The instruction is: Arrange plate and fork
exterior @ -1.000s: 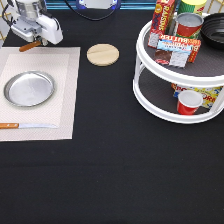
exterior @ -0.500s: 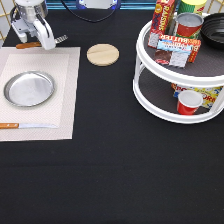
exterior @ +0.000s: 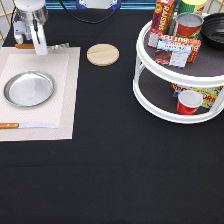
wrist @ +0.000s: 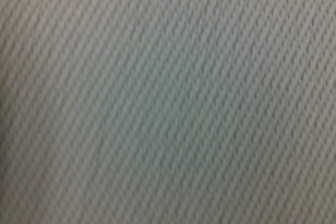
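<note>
Plate (exterior: 29, 88) sits on the beige placemat (exterior: 65, 100) at the exterior view's left, knife (exterior: 27, 125) just below it. Fork (exterior: 42, 46) is above the mat's top edge, orange handle partly behind the hand (exterior: 39, 49), tines poking out toward the wooden coaster (exterior: 103, 54). Hand is at the fork; can't tell its opening. Wrist view: only mat weave (wrist: 168, 112).
</note>
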